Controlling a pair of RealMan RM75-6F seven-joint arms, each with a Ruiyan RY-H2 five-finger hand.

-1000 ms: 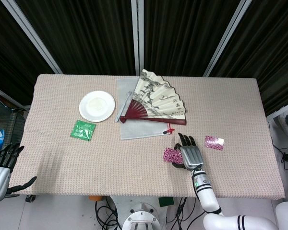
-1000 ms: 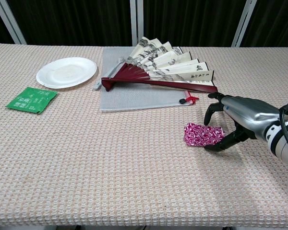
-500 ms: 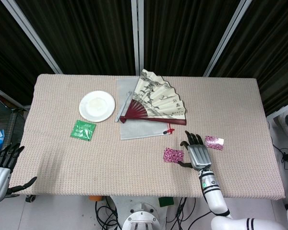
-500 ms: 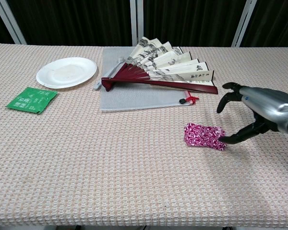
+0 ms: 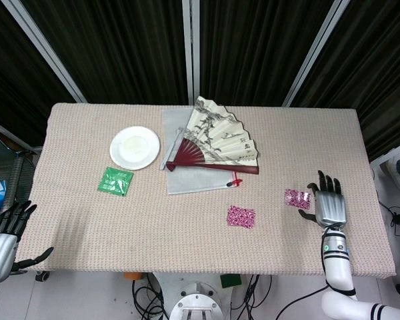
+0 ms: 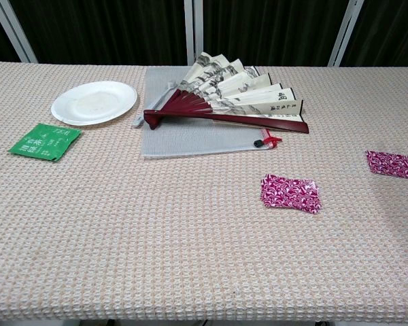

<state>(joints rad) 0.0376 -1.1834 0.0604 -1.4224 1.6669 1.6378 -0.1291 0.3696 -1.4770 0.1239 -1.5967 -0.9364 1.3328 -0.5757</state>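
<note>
My right hand (image 5: pixel 330 205) hovers open over the table's right front part, fingers spread, holding nothing. Its thumb lies just right of a pink patterned packet (image 5: pixel 297 198) (image 6: pixel 392 164). In the chest view only dark fingertips show at the right edge. A second pink patterned packet (image 5: pixel 241 216) (image 6: pixel 290 193) lies flat to the left, well apart from the hand. My left hand (image 5: pixel 3 237) hangs open off the table's front left corner, holding nothing; the chest view does not show it.
An open paper fan (image 5: pixel 217 142) (image 6: pixel 231 100) rests on a grey mat (image 5: pixel 190 175) (image 6: pixel 190 132) at the back middle. A white plate (image 5: pixel 135 147) (image 6: pixel 94 102) and a green sachet (image 5: pixel 115 180) (image 6: pixel 43 141) lie to the left. The woven cloth (image 5: pixel 153 227) covers the table.
My right hand has let go of the left pink packet and moved right, beside the other packet. It has left most of the chest view. The left hand barely moved.
</note>
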